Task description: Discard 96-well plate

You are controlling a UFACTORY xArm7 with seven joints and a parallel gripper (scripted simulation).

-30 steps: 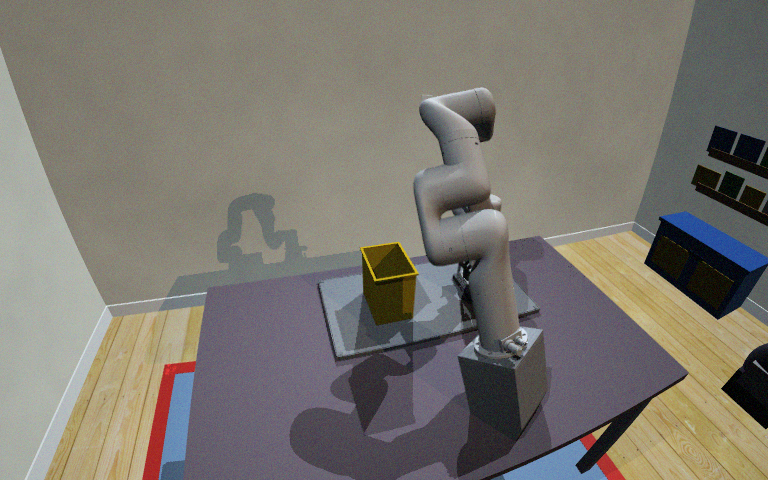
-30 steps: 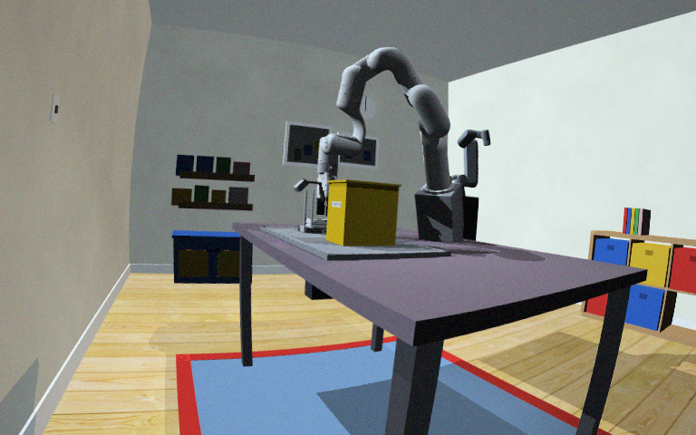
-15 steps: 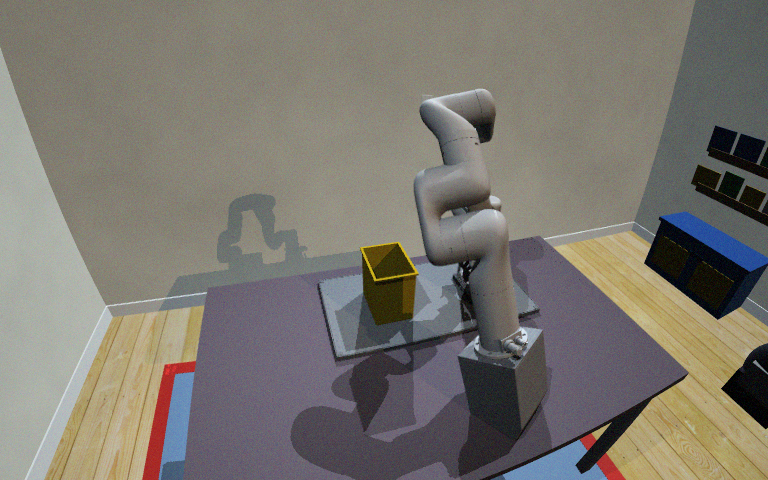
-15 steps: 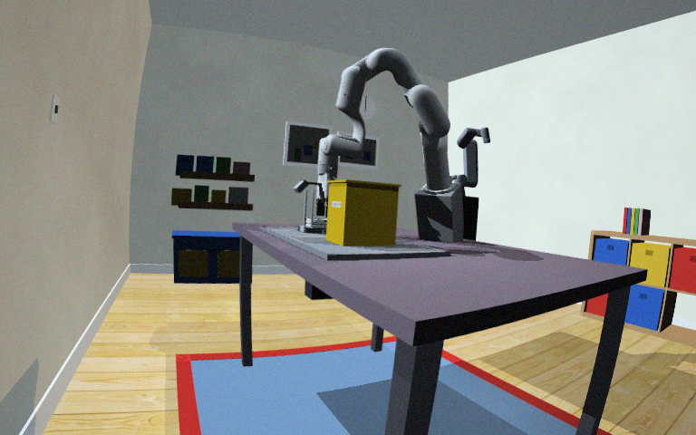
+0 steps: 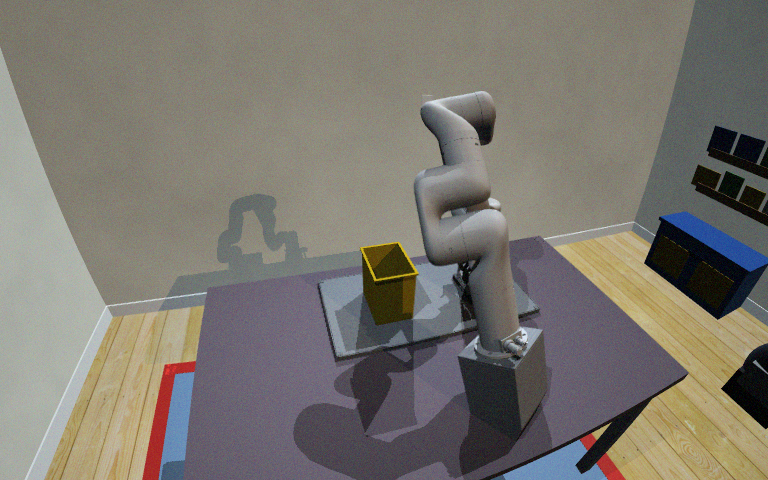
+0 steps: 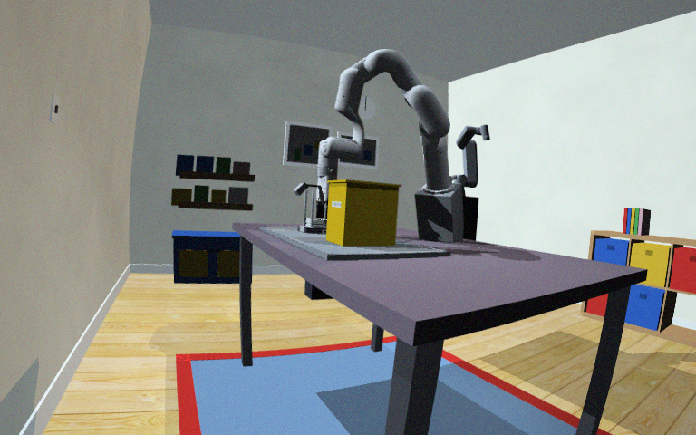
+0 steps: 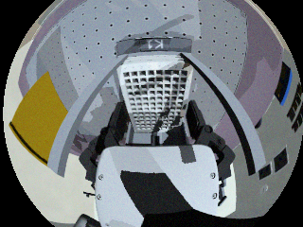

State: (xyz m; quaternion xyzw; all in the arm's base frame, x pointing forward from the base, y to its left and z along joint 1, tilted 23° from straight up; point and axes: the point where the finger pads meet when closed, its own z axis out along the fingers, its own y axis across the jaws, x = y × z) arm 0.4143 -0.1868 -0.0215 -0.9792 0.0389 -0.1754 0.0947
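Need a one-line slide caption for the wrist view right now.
Open tool straddling the white 96-well plate on grey stack rack K1, yellow plastics bin off to the side.
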